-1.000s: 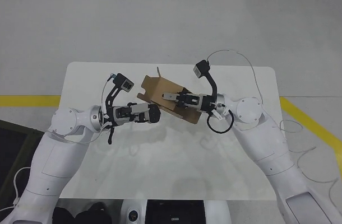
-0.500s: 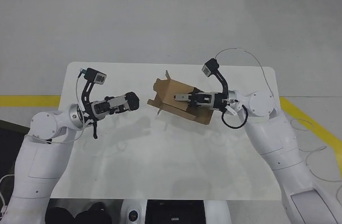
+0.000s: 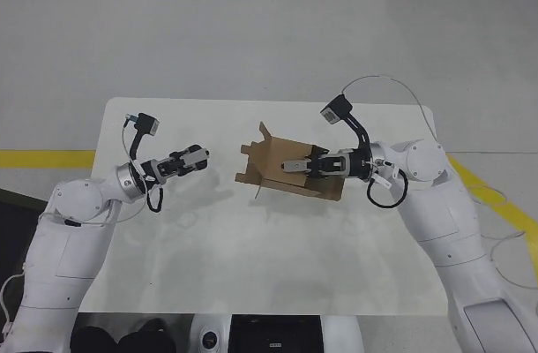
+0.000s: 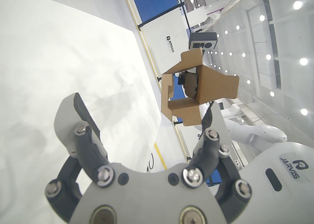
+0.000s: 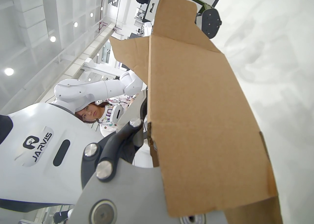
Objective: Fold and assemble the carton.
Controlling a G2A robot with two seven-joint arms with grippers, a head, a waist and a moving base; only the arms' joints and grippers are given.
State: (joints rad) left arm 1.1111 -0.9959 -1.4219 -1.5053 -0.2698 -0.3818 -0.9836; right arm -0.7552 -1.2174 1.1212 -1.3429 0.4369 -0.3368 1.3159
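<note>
You seem to be at flap-folding: the right gripper [image 3: 294, 165] pinches the opened carton [image 3: 267, 161] above the table [image 3: 251, 265] middle, while the left gripper [image 3: 198, 155], wide open and empty, must next approach its open end.

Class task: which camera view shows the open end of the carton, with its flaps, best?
The left wrist view: it looks into the carton's open end, flaps spread around it. The top view shows the carton from above, held by the right gripper. The right wrist view shows one outer wall of the carton close up.
</note>
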